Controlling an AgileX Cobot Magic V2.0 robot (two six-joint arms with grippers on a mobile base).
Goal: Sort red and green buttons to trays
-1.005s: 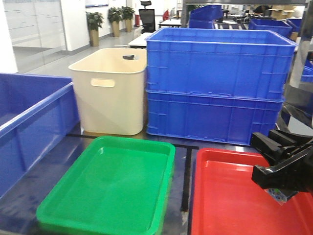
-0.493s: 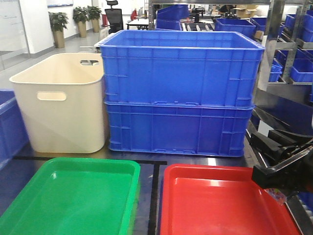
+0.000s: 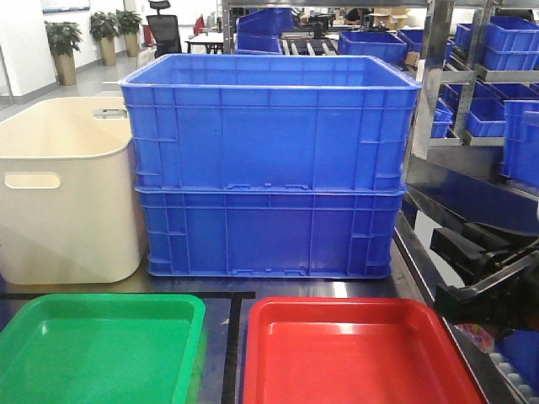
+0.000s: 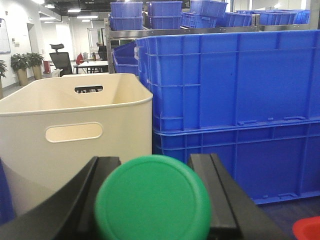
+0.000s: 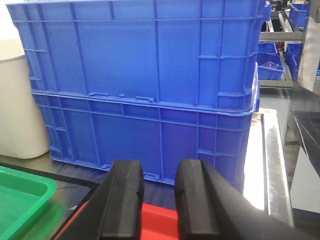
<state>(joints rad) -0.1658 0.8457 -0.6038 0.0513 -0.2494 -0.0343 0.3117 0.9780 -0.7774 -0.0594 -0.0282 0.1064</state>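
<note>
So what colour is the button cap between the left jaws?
Green. The button cap shows best in the left wrist view.

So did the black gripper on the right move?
Not by itself. The right gripper kept its place in the front view; the trays shifted left in the picture.

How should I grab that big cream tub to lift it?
Probably by its handles: the cream tub has an oval slot just under the rim on the near wall and a far slot opposite. Hook fingers in from outside.
</note>
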